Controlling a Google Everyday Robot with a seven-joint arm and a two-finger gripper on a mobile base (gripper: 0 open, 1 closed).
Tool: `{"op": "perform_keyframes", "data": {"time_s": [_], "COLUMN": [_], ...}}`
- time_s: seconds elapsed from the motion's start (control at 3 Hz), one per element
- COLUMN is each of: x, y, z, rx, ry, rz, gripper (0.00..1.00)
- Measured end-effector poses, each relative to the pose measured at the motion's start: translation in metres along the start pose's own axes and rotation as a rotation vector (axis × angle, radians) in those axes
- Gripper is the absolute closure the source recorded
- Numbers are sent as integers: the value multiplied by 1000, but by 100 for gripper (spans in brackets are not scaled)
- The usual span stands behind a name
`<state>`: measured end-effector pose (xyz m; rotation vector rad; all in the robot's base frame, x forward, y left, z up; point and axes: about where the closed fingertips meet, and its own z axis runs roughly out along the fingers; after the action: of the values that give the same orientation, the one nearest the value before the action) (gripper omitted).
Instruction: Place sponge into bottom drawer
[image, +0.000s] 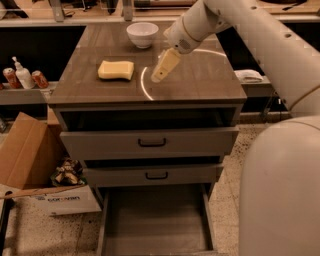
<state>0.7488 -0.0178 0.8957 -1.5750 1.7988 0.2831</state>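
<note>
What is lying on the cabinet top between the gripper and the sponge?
Nothing. In the camera view the cabinet top is bare between the sponge and the gripper beside it; only a bright arc of reflected light crosses it.

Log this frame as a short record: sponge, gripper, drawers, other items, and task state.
sponge: flat on the cabinet top, left half
gripper: over the cabinet top, just right of the sponge, apart from it, angled down and left
bottom drawer: pulled out, no sponge in it
top drawer: partly out
middle drawer: slightly out
white bowl: at the back of the cabinet top
cardboard box: on the floor, left of the cabinet
task state: sponge not yet grasped
</note>
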Motion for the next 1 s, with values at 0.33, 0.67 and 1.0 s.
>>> {"op": "perform_keyframes", "data": {"time_s": [0.33, 0.67, 1.0], "x": [-15, -30, -36], "y": [-1, 3, 5], "z": [24, 49, 70], "rx": [-16, -57, -93], "ry": [-39, -83, -126], "rz": [40, 62, 85], "gripper": [0, 0, 0]}}
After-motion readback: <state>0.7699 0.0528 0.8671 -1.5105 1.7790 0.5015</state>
